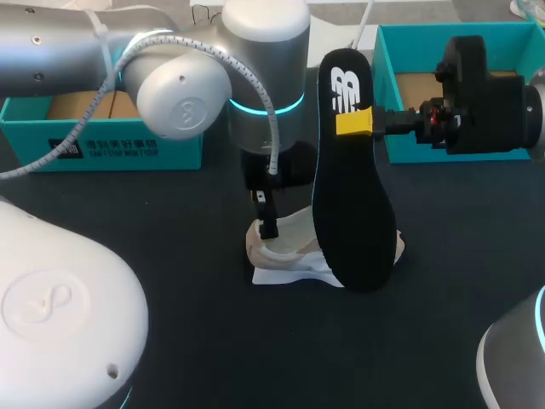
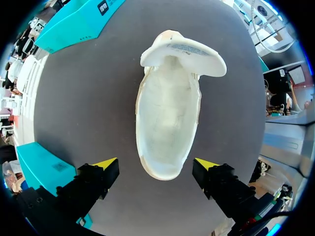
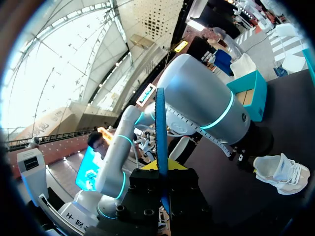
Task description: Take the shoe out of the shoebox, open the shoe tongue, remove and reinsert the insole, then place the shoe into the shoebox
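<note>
The dark table (image 1: pixel 213 341) carries the pale shoe (image 1: pixel 285 247) at its middle, outside either box. In the left wrist view we look straight down into the shoe's (image 2: pixel 167 123) mouth: the tongue (image 2: pixel 184 51) is folded out past the far end, and the bare inner floor shows. Our left gripper (image 2: pixel 156 163) hangs above the heel end with its yellow tips spread wide, one at each side, and touches nothing. In front of the shoe, the black insole (image 1: pixel 353 183) stands upright in the air, broad end down and narrow end up; we cannot tell whether its lower end touches the shoe. Our right gripper (image 1: pixel 356 122) comes in from the right and clamps the insole near its upper end. In the right wrist view, the insole (image 3: pixel 161 147) runs edge-on between the closed fingers. Farthest back stand the left teal box (image 1: pixel 102 128) and the right teal box (image 1: pixel 460 85), well apart, each with brown card inside.
</note>
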Robot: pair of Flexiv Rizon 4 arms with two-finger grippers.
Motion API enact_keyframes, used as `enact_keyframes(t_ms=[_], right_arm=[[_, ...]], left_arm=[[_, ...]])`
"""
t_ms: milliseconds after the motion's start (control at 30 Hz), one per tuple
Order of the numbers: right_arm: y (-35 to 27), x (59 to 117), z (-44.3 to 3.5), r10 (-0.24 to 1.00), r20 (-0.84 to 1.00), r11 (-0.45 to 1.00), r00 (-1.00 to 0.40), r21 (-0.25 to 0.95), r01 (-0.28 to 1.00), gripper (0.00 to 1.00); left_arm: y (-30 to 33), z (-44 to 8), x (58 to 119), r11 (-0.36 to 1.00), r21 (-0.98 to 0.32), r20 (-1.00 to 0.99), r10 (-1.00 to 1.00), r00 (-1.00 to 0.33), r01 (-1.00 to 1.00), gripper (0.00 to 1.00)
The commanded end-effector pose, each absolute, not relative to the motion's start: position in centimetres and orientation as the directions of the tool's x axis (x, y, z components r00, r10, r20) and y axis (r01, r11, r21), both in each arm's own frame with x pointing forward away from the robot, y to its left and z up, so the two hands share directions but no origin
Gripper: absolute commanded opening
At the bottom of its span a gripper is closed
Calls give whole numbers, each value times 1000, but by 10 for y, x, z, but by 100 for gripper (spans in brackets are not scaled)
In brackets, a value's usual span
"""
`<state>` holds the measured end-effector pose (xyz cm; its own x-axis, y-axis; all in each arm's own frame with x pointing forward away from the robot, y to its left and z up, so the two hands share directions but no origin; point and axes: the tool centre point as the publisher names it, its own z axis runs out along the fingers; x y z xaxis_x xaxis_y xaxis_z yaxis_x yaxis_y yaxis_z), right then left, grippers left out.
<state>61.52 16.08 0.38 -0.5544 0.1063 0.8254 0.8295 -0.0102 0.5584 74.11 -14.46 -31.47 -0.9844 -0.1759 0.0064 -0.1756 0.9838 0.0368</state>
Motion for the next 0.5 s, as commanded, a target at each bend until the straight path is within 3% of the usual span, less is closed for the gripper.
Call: enact_keyframes(t_ms=[33,267,333,367,433,500], right_arm=[[165,619,3,107,826,-6,-553,557,831,0],[165,619,3,107,826,-6,-553,557,831,0],[165,619,3,107,826,-6,-553,557,831,0],[165,619,3,107,826,-6,-553,557,831,0],[165,619,3,107,826,-6,-553,557,831,0],[165,619,3,107,826,-6,-553,557,831,0]], left_arm=[[-149,-320,745,991,5,-45,-133,-990,-133,100],[-169,-331,769,990,-84,-48,-118,-992,-113,100],[-177,-340,780,987,-101,-34,-126,-991,-122,62],[-180,-343,783,986,-101,-35,-140,-990,-136,54],[-186,-347,786,987,-106,-31,-123,-992,-120,43],[-192,-352,787,989,-98,-32,-118,-992,-115,43]])
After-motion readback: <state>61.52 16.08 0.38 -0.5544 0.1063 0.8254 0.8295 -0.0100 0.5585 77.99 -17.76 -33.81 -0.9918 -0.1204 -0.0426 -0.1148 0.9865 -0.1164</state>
